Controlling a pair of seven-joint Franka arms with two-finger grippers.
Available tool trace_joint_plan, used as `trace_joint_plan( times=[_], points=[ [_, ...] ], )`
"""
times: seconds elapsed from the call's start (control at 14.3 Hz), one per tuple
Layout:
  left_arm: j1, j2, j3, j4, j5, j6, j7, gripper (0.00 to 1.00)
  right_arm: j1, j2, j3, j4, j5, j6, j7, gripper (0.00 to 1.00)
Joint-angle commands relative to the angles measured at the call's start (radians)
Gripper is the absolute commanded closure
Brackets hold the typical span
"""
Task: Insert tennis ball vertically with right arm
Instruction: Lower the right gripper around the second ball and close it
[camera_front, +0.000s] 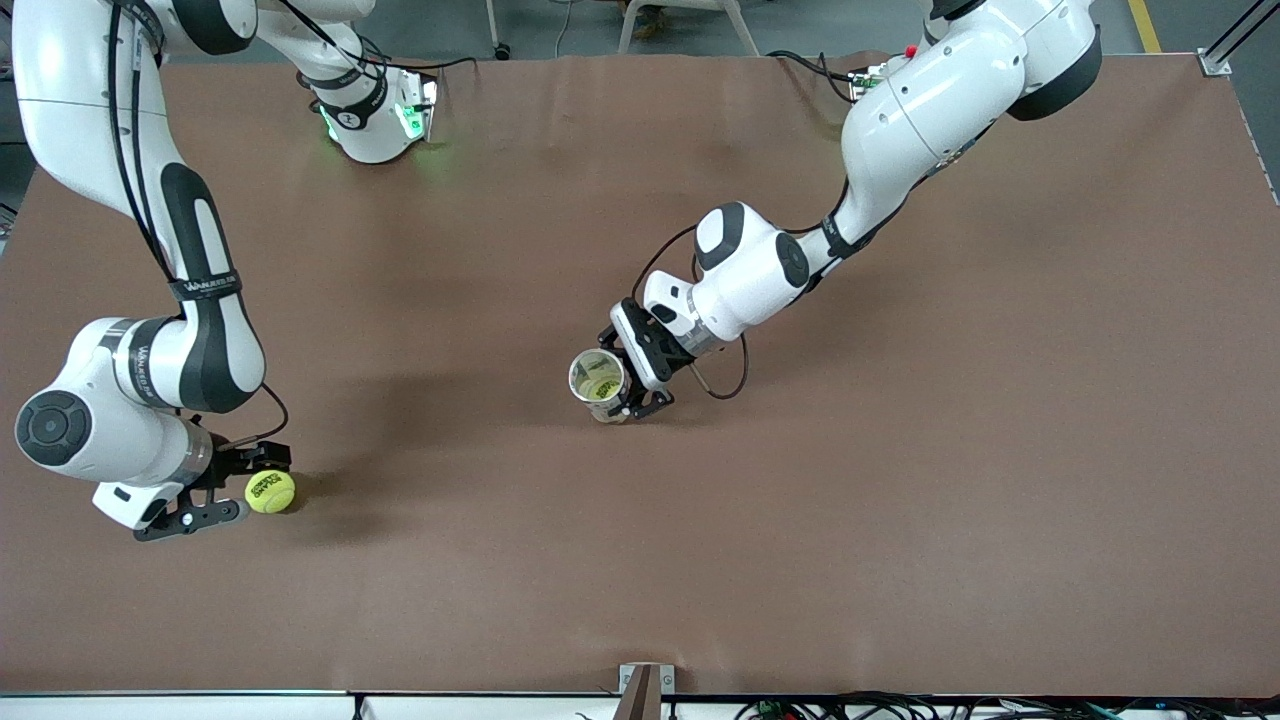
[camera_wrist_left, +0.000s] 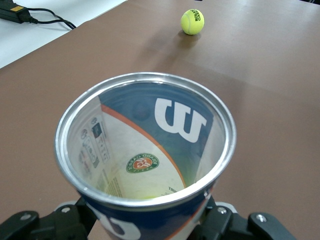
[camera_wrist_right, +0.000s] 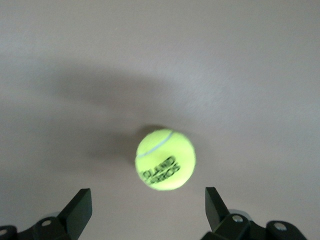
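Two white robot arms w/ black joint bands work over one brown table. One yellow-green tennis ball lies on the table toward the right arm's end, nearer the front camera than the can. Black lettering shows on the ball. One clear ball can w/ a metal rim is held near the middle of the table, mouth open upward.

Right arm: comes from the table edge by the robots' bases, bends down toward the ball. Its right gripper hovers well above the ball, jaws spread wide, nothing grasped. In the front view one finger appears just beside the ball and the second finger lies a bit away from it. The right wrist view shows the ball resting on the table between and ahead of the two fingertips, apart from both.

Left arm: reaches to mid-table. Its left gripper is clamped around the can just below its rim, holding it tilted. The left wrist view looks into the can: blue label w/ a white W logo and a round emblem seen through the clear wall, something yellow-green at the bottom; can't tell how many balls are inside. That view also shows the loose ball well apart from the can.

Counts: 2 arms, 2 grippers, 1 can, 1 loose ball.
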Motion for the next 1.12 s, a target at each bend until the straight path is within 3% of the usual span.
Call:
trace_joint_plan(
  times=[0.0, 0.42, 1.05],
  points=[
    [0.011, -0.01, -0.016, -0.018, -0.021, 0.013, 0.013, 0.2, -0.022, 0.022, 0.017, -0.008, -0.029, 0.069, -0.012, 0.0],
    [0.017, -0.009, -0.014, -0.018, -0.02, 0.013, 0.019, 0.2, -0.053, 0.073, 0.017, -0.013, -0.023, 0.167, -0.048, 0.0],
    [0.03, -0.012, -0.016, -0.018, -0.018, 0.013, 0.017, 0.2, -0.05, 0.083, 0.025, -0.017, -0.006, 0.147, -0.037, 0.0]
  ],
)
